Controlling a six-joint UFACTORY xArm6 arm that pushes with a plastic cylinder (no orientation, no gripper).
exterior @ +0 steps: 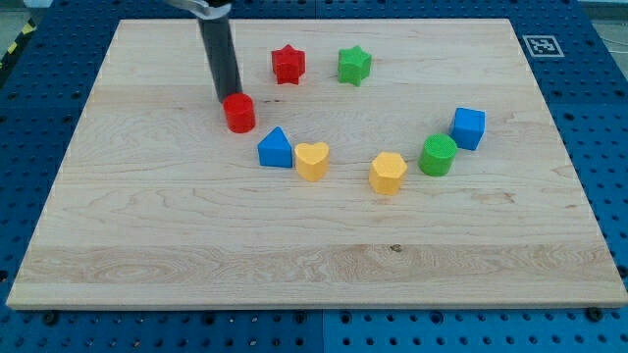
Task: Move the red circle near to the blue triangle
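The red circle (239, 113) is a short red cylinder on the wooden board, left of centre. The blue triangle (276, 148) lies just below and to the right of it, with a small gap between them. My tip (226, 99) rests at the red circle's upper-left side, touching or nearly touching it. The dark rod rises from there to the view's top.
A yellow heart (312, 160) sits right beside the blue triangle. A red star (288, 65) and a green star (353, 66) lie near the view's top. A yellow hexagon (389, 173), a green cylinder (438, 155) and a blue cube (468, 127) lie to the right.
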